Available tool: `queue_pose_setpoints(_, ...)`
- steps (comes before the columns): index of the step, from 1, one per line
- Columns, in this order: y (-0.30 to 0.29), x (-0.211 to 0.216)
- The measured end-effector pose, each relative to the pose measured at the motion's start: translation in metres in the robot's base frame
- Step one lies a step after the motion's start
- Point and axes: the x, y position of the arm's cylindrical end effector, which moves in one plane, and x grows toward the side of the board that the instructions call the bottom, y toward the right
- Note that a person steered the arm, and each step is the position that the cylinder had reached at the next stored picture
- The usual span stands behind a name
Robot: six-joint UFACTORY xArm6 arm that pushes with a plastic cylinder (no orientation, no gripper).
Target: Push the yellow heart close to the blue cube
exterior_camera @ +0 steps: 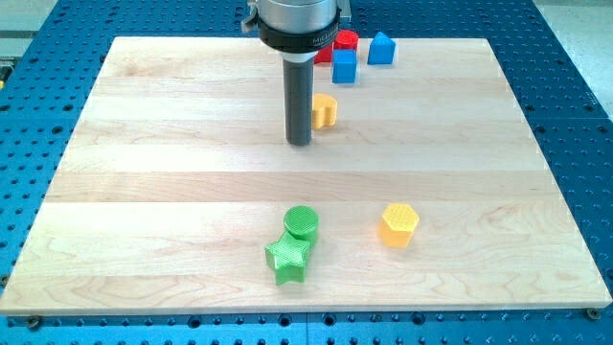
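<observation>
The yellow heart (pixel 327 111) lies near the view's top centre, partly hidden behind my rod. My tip (pixel 300 143) rests on the board just left of and slightly below the heart, close to it or touching it. The blue cube (pixel 344 66) stands above and a little right of the heart, with a small gap between them.
A red block (pixel 344 41) sits just above the blue cube, partly hidden by the arm. Another blue block (pixel 381 48) is at the top, right of it. A green cylinder (pixel 301 223) and green star (pixel 287 259) touch at the bottom centre. A yellow hexagon (pixel 398 224) lies to their right.
</observation>
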Motion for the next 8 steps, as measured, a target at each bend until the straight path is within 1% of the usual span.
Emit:
queue_pose_setpoints(2, 0.041, -0.041)
queue_pose_setpoints(3, 0.038, -0.028)
queue_pose_setpoints(4, 0.056, -0.024)
queue_pose_setpoints(5, 0.081, -0.031)
queue_pose_setpoints(6, 0.091, -0.042)
queue_pose_setpoints(8, 0.081, -0.049)
